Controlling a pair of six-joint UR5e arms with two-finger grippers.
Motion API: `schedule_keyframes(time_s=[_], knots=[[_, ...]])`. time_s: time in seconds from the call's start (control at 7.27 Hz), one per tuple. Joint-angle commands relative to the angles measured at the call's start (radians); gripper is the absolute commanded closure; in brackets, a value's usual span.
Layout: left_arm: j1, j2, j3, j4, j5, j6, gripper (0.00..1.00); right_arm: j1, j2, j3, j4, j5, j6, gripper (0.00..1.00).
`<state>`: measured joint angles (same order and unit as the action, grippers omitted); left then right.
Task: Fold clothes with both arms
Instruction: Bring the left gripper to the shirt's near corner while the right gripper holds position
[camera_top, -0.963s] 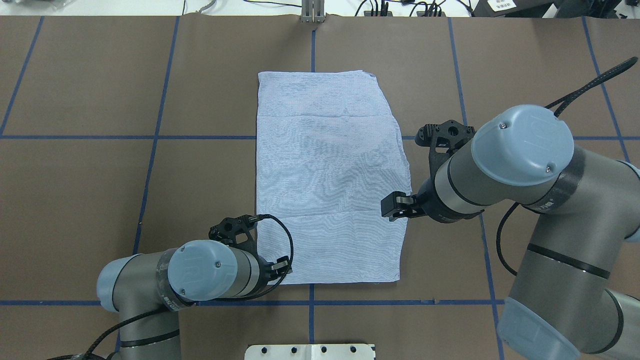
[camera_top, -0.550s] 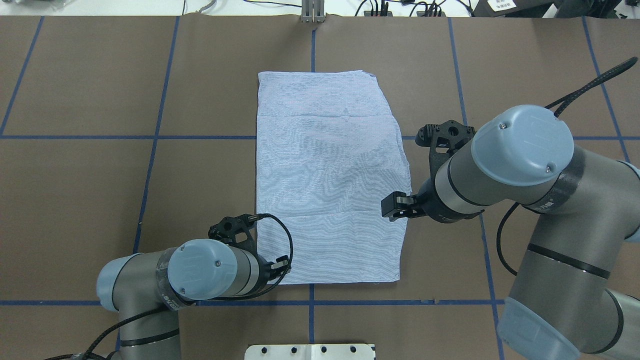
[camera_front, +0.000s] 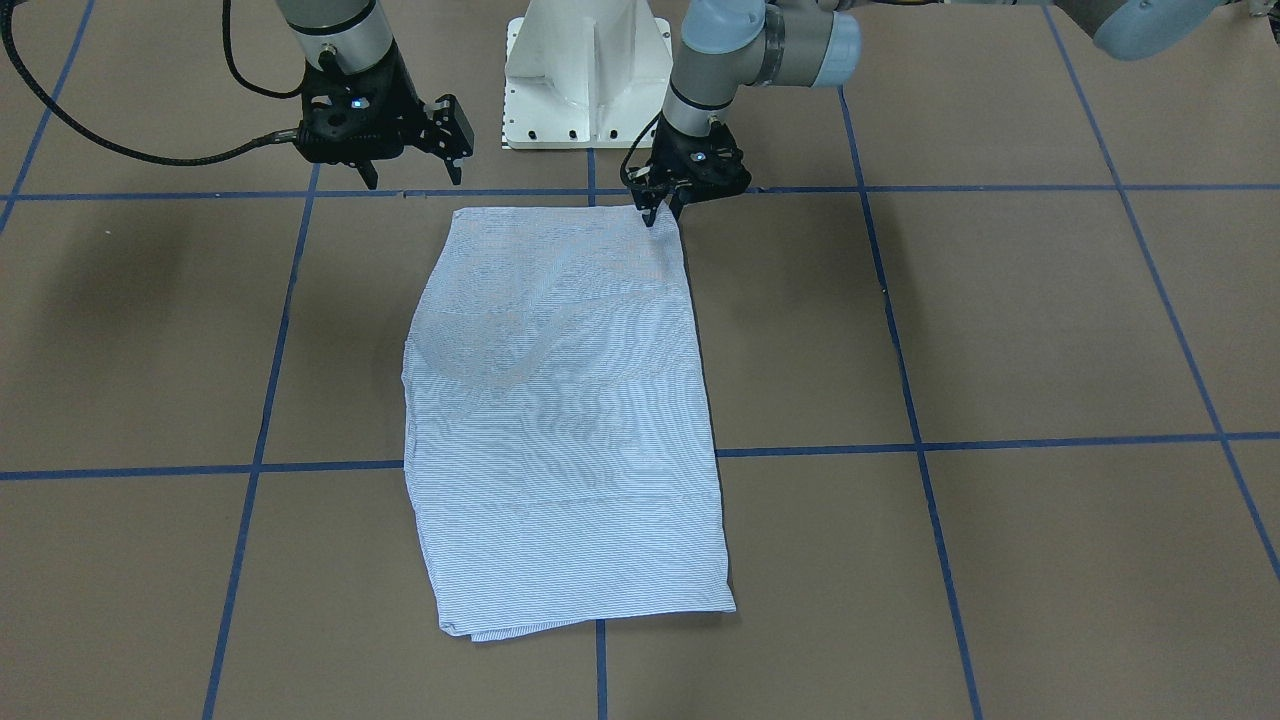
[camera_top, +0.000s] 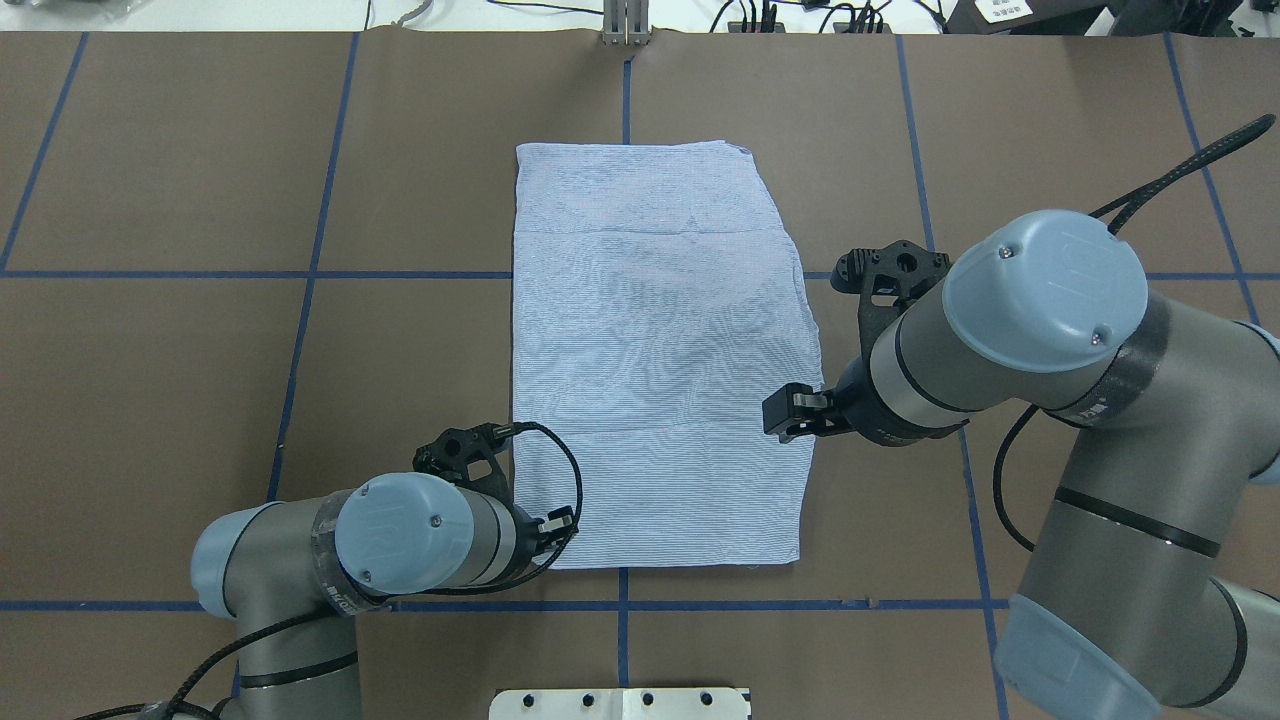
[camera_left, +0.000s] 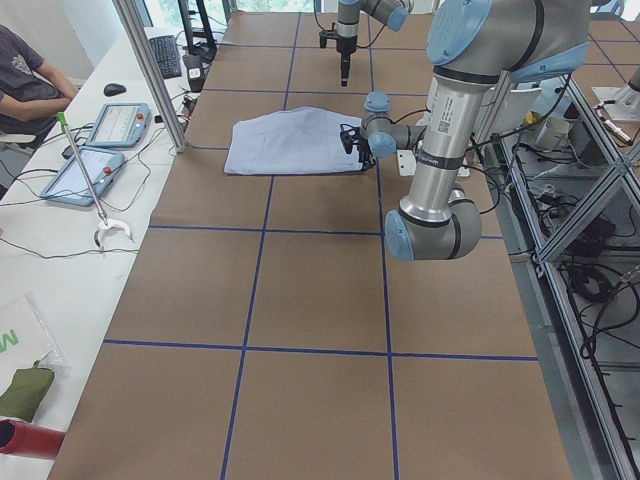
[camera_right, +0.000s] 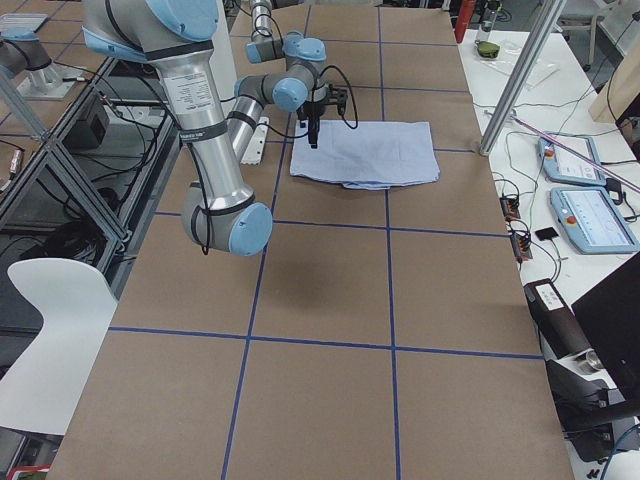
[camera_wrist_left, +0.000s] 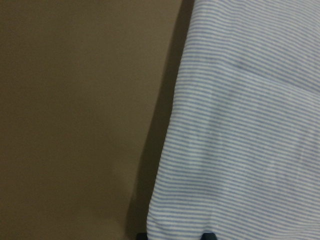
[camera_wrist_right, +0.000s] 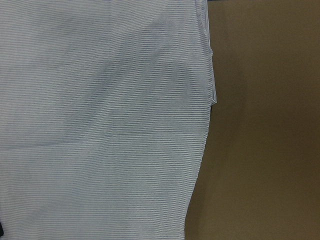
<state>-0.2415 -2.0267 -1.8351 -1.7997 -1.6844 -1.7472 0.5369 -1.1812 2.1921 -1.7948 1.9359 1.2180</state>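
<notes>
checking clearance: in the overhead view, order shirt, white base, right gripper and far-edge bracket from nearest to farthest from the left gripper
From the left gripper:
1. shirt, near-left corner at the fingers
2. white base, near table edge
3. right gripper, to the right
4. bracket, far table edge

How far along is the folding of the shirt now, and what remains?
Done: the shirt lies as a long flat rectangle, sleeves out of sight. In hand: the left pincer is down at its corner nearest the robot; the right pincer hangs open near the opposite edge. Left: probably the crosswise fold.
</notes>
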Motion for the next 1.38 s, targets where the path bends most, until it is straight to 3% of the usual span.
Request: schedule_keyframes(time_s=[0.0,0.28,0.55,0.69,1.24], knots=[[-0.002,-0.003,-0.004,0.011,-0.001,0.0,1.0,0.0,0.0,-0.002,0.0,0.0,0.0,0.0],[-0.012,-0.001,-0.044,0.013,-0.003,-0.002,1.0,-0.006,0.0,-0.017,-0.001,-0.014,0.038,0.0],[-0.019,-0.001,-0.059,0.013,-0.006,0.0,1.0,-0.075,0.015,-0.029,0.003,-0.046,0.213,0.0],[-0.022,-0.001,-0.059,0.013,-0.008,0.0,1.0,-0.136,0.015,-0.034,0.003,-0.11,0.275,0.0],[-0.027,-0.001,-0.059,0.017,-0.009,-0.002,1.0,-0.232,0.006,-0.136,0.103,-0.192,0.595,0.0]])
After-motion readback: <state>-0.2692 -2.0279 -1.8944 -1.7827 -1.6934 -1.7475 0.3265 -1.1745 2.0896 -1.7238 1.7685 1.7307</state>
